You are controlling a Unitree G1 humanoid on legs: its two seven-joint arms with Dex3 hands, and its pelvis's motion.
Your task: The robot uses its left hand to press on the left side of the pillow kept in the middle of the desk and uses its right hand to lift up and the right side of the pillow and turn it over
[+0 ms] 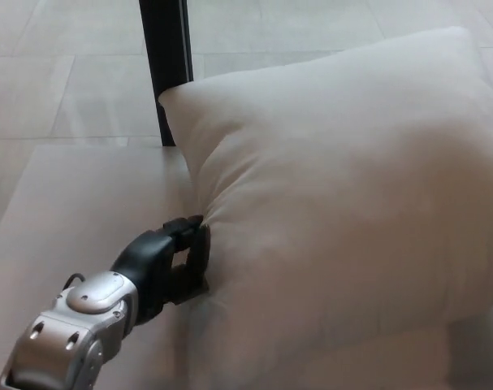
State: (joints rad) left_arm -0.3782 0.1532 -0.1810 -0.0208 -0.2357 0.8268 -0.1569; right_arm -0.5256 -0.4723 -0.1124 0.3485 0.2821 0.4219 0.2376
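One pillow [343, 203]: white, plump, on the desk [75, 211].
Left hand [169, 264]: fingers pushed into pillow's left edge, grip unclear.

Bare tabletop [84, 203] lies open along its left edge; the pillow [343, 203] fills the right side, a black post [166, 57] beyond the far edge.

setting: indoor room, kind unclear | cues: pale tiled floor [84, 89] — black post [166, 57] — light desk [75, 195]
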